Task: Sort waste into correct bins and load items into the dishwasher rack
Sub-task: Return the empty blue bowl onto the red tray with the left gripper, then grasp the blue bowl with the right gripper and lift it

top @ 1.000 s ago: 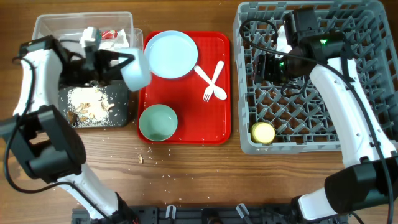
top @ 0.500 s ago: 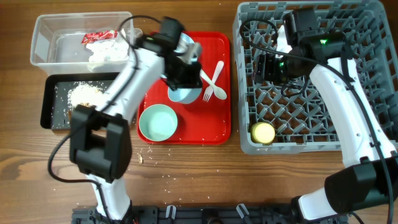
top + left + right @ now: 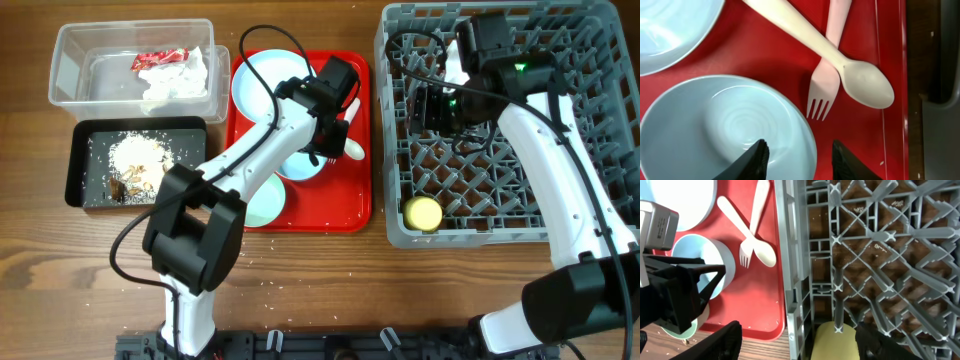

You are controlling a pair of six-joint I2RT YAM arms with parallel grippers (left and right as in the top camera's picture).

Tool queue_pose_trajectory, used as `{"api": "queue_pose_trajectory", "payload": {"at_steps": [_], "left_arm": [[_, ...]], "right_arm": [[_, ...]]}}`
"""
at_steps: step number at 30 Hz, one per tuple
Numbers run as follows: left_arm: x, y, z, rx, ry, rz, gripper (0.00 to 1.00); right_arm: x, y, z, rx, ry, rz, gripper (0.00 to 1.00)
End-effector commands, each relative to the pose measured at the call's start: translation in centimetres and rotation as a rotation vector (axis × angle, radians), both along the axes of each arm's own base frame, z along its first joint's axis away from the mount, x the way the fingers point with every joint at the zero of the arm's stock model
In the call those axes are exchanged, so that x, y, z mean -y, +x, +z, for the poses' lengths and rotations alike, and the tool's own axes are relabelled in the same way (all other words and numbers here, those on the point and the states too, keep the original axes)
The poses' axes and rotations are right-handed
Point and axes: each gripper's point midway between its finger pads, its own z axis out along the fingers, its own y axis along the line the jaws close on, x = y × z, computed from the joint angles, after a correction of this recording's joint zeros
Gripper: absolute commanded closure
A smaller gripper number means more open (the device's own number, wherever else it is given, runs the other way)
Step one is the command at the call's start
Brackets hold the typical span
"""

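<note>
Left pincer (image 3: 799, 151) astride pale-blue bowl (image 3: 725, 125) rim

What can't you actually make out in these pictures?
Lower bowl: overhead view, the left arm covers part of it.
Yellow cup: right wrist view, cut off by the bottom edge, partly behind the rack.
Spoon: overhead view, handle under the left end effector.
Plate: left wrist view, cropped at the corner.

A wooden table (image 3: 450, 290) with a warm brown grain is seen from above, and the whole of the overhead view is taken up by it. Its top is lit evenly, and only soft shadows are cast on the wood. A black rail (image 3: 330, 347) is seen along its near edge.
</note>
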Motion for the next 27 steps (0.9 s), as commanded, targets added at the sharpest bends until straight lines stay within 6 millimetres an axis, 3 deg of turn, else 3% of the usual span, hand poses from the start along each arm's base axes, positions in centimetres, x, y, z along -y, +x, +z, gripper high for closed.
{"api": "queue_pose_trajectory", "payload": {"at_steps": [1, 5, 6, 8, 11, 15, 20, 24, 26, 27], "left_arm": [[-2.2, 1.8, 2.3, 0.023, -0.031, 0.13, 0.58], [-6.1, 3.7, 8.0, 0.058, -0.204, 0.258, 0.5], [-7.9, 4.2, 9.5, 0.077, -0.237, 0.297, 0.43], [-12.0, 4.8, 11.0, 0.107, -0.241, 0.382, 0.39], [-16.2, 4.5, 10.7, 0.076, -0.22, 0.479, 0.39], [-19.8, 3.9, 10.1, 0.057, -0.148, 0.55, 0.38], [-21.4, 4.1, 10.1, 0.07, -0.12, 0.586, 0.32], [-21.4, 4.1, 10.1, 0.071, -0.121, 0.586, 0.19], [-21.3, 4.1, 10.1, 0.068, -0.12, 0.585, 0.0], [-21.3, 4.1, 10.1, 0.068, -0.12, 0.586, 0.0]], "right_arm": [[-1.0, 0.7, 1.6, 0.063, 0.042, 0.03, 0.25], [-3.9, 1.3, 2.1, 0.11, 0.094, 0.07, 0.26], [-4.9, 1.5, 2.2, 0.118, 0.103, 0.076, 0.26], [-7.2, 1.7, 1.8, 0.133, 0.117, 0.106, 0.27], [-11.1, 2.0, 0.6, 0.138, 0.136, 0.152, 0.28], [-14.5, 2.5, -2.8, 0.095, 0.137, 0.174, 0.32], [-16.3, 2.5, -8.5, -0.006, 0.102, 0.187, 0.44], [-16.8, 2.0, -12.8, -0.092, 0.068, 0.183, 0.49], [-17.1, 1.6, -14.8, -0.131, 0.05, 0.189, 0.55], [-17.1, 1.5, -15.3, -0.141, 0.045, 0.19, 0.57]]}}
